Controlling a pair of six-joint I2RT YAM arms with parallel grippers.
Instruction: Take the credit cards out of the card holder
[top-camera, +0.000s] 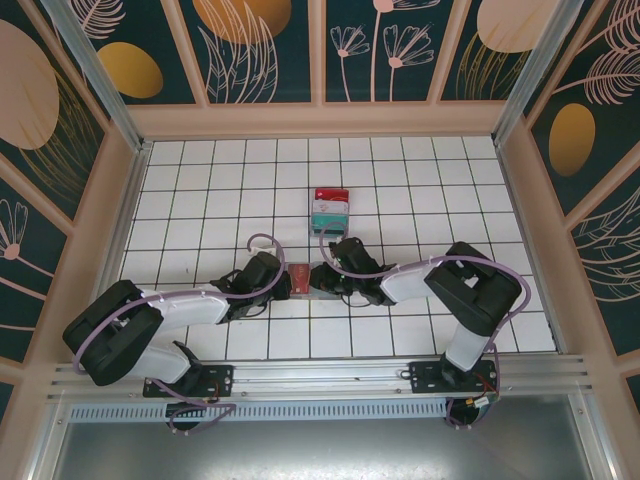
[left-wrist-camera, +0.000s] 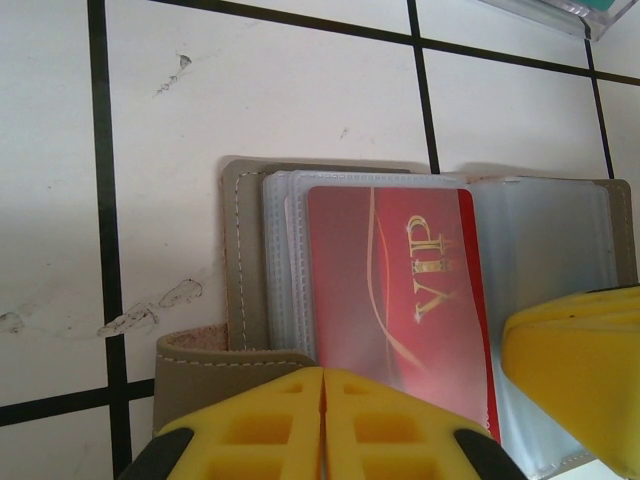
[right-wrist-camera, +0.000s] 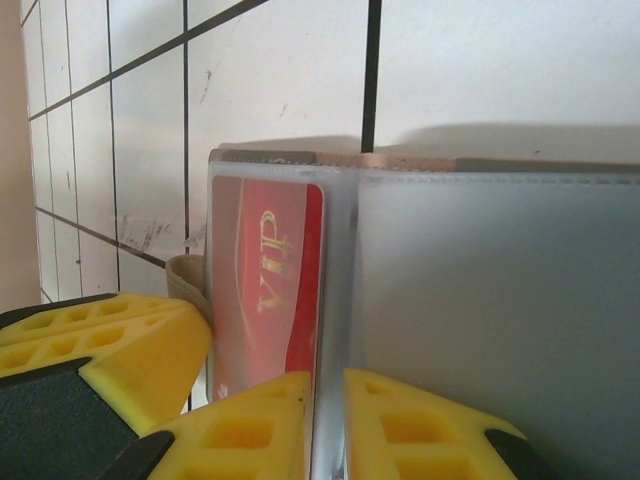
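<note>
Top external: open card holder runs left-right; left tool closed, right tool slightly open over it.

You've got a white tiled table top with dark grout lines. Behind it and on both sides stand dark teal wall panels with pale leaf and flower drawings and gold ovals, framed in light wood. Slanted metal posts meet its far corners. Along its near edge runs an aluminium rail, with grey sheet metal just beyond. Up close, grey scuffs mark the tiles. The light is soft and even.
</note>
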